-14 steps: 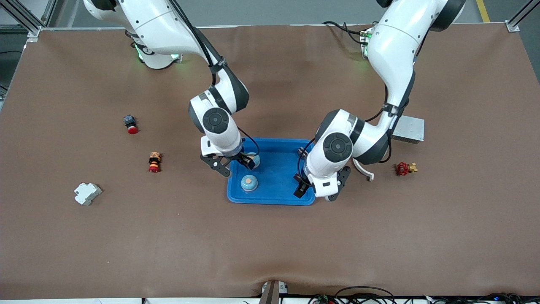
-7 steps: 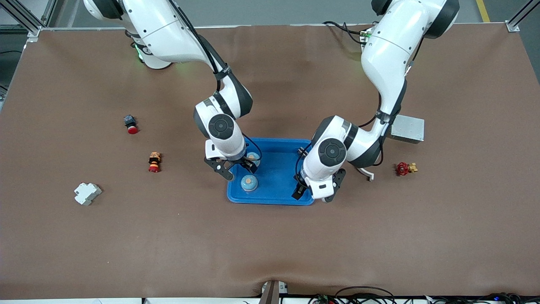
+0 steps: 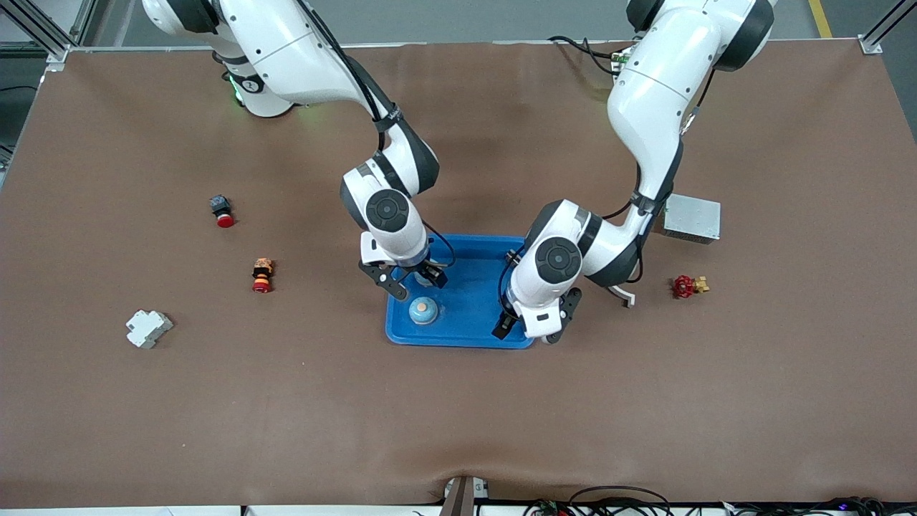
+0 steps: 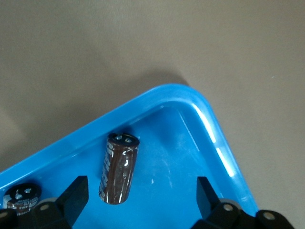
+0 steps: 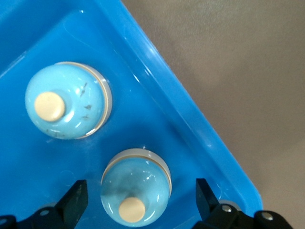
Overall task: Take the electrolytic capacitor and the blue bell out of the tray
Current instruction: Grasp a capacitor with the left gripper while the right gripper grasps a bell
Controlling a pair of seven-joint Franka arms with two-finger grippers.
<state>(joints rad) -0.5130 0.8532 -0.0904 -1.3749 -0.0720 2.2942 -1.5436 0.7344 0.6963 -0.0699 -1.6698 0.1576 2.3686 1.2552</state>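
Observation:
A blue tray (image 3: 469, 287) holds two light-blue bells and two dark capacitors. One bell (image 3: 423, 310) sits near the tray's front corner at the right arm's end; the other is hidden under my right gripper (image 3: 414, 281). In the right wrist view the right gripper (image 5: 140, 200) is open over one bell (image 5: 136, 188), with the other bell (image 5: 66, 106) beside it. My left gripper (image 3: 529, 328) is open over the tray's corner at the left arm's end. In the left wrist view it (image 4: 140, 193) hangs over a lying capacitor (image 4: 119, 167); a second capacitor (image 4: 21, 196) lies at the edge.
Toward the right arm's end lie a red-capped button (image 3: 223, 211), an orange and red button (image 3: 262, 275) and a white block (image 3: 148, 328). Toward the left arm's end are a grey metal box (image 3: 691, 218), a white curved piece (image 3: 619, 290) and a red valve (image 3: 686, 286).
My right gripper has shifted toward the left arm's end, over the tray, and now covers one bell. My left gripper has come down. Both stayed open.

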